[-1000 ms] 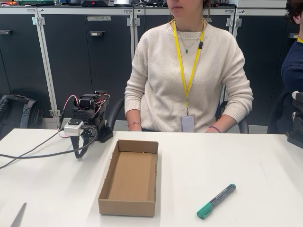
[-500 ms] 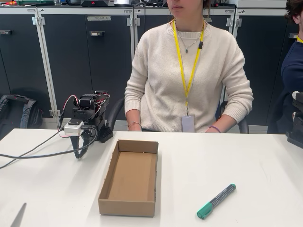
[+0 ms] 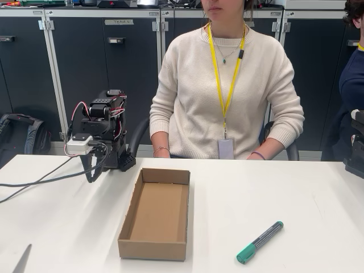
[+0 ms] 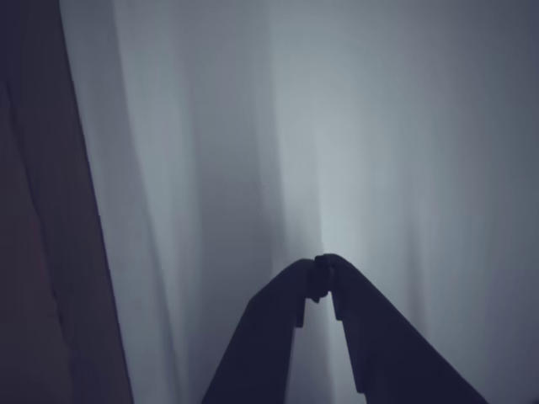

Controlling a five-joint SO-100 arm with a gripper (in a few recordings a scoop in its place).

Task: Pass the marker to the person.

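- We had barely a start on the job at this moment: the marker (image 3: 260, 242) lay flat on the white table (image 3: 318, 205) at the near right of the fixed view, teal cap toward the front edge, with nothing touching it.
- Our gripper (image 3: 90, 169) hung at the far left of that view, pointing down at the table, well apart from the marker, with the cardboard tray (image 3: 155, 250) standing between the two.
- In the wrist view the gripper (image 4: 322, 271) showed its two dark fingers met at the tips, so we read it as closed and holding nothing; beneath it was just blurred pale table.
- The tray sat empty as far as we could see, its long side running away from the camera.
- The person (image 3: 227, 85) in the cream sweater sat behind the table with both arms down at the far edge, no hand held out yet.
- So, by our reckoning, everything was left to do: swing across past the tray, open the fingers, come down over the slim barrel, close on it, lift, and carry it toward the person.
- We judged the pick the tricky part, the marker being thin, round and free to roll.
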